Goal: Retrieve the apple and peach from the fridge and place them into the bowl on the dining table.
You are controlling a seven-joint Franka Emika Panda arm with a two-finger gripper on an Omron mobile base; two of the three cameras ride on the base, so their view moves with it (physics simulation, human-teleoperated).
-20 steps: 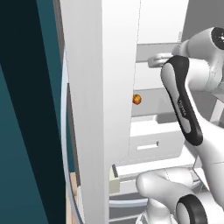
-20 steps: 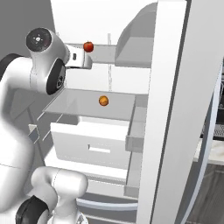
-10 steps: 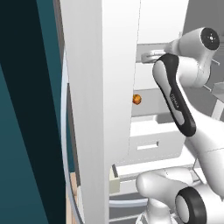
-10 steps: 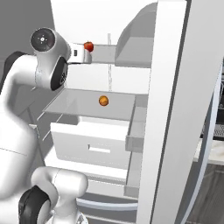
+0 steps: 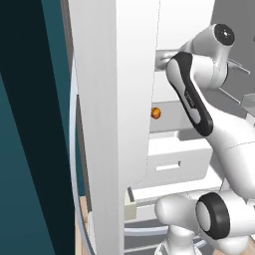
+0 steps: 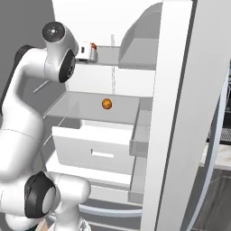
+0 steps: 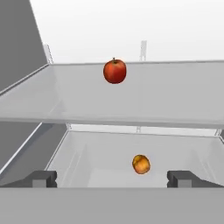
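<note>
**Pincer released at the upper fridge shelf, apple ahead**

Your pincer (image 7: 112, 178) stands released, jaws wide apart and holding nothing. In the hand view the apple (image 7: 115, 71) lies ahead of it and above the line between the fingertips (image 7: 42, 178), near the centre, well apart from both tips. It sits upright, stem up, on the upper glass shelf (image 7: 166, 94), back from that shelf's front edge.

The peach (image 7: 141, 164) rests on the lower shelf (image 6: 85, 106), beneath the apple and a little to its right in the hand view. In the right base view you see it toward the middle of that shelf, apart from every edge.

The fridge (image 6: 176, 113) stands open, white inside. Below the lower shelf a white drawer (image 6: 97, 146) is shut; its contents are hidden.

Around the apple the upper shelf is bare glass on both sides. The open door (image 5: 107, 124) rises close on the arm's left in the left base view.
</note>
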